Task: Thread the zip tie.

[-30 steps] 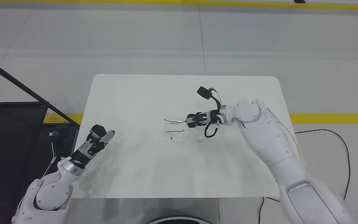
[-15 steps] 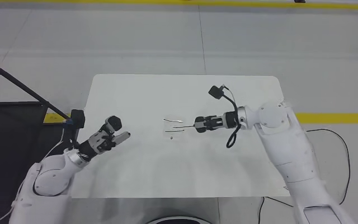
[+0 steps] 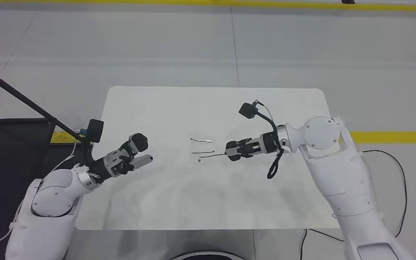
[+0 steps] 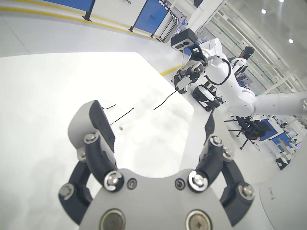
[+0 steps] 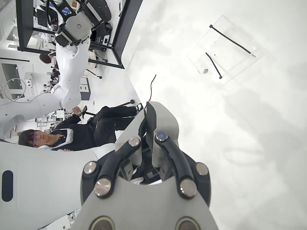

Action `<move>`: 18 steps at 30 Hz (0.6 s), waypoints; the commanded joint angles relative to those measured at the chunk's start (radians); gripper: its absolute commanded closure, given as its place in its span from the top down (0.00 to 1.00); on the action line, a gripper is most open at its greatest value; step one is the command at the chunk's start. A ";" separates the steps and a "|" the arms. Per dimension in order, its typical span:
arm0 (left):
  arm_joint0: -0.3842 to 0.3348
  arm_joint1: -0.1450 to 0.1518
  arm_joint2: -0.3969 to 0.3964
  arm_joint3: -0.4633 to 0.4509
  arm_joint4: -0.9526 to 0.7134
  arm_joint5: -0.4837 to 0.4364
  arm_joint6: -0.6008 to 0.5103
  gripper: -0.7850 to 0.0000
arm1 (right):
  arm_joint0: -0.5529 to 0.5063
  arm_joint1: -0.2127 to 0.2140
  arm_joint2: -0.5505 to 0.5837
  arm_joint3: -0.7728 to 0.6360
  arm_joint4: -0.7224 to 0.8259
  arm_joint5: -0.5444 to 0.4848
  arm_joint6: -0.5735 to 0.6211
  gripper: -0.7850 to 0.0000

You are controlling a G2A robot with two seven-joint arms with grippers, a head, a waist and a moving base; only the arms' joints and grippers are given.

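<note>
Swinging inward since the earlier frame, the left hand (image 4: 156, 120) is hanging spread while the right hand (image 3: 229, 150) is pinching one end of the thin black plastic zip tie (image 3: 211, 155) jutting over the white worktop (image 3: 162, 110), seemingly light, springy, slippery, best taken near its free tip.

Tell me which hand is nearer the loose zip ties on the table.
Right. The right hand, gripping another zip tie, is close beside the loose zip ties; the left hand is well apart on their other side.

The right end effector (image 5: 146, 111) grips a zip tie (image 5: 151, 88); two spare ties (image 5: 230, 39) lie nearby.
</note>
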State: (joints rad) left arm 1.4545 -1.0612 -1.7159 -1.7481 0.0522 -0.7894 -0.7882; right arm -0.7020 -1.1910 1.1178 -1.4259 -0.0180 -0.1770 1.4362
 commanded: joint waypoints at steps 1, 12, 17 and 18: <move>0.000 0.000 0.000 0.000 0.000 0.000 0.000 1.00 | 0.000 0.000 0.000 0.000 0.000 0.000 0.000 0.00; -0.130 0.035 0.160 0.010 -0.114 -0.046 -0.197 1.00 | 0.052 -0.002 -0.070 -0.058 0.049 -0.035 0.100 0.00; -0.228 0.077 0.300 0.036 -0.158 -0.025 -0.218 1.00 | 0.148 0.002 -0.188 -0.033 0.104 -0.054 0.100 0.00; -0.247 0.089 0.327 0.039 -0.172 -0.022 -0.221 1.00 | 0.173 0.005 -0.218 -0.024 0.124 -0.062 0.100 0.00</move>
State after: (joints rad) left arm 1.2294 -0.9860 -1.4265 -1.7119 -0.1019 -0.8154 -1.0053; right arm -0.5575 -1.1890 0.9356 -1.4594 0.0851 -0.2307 1.5360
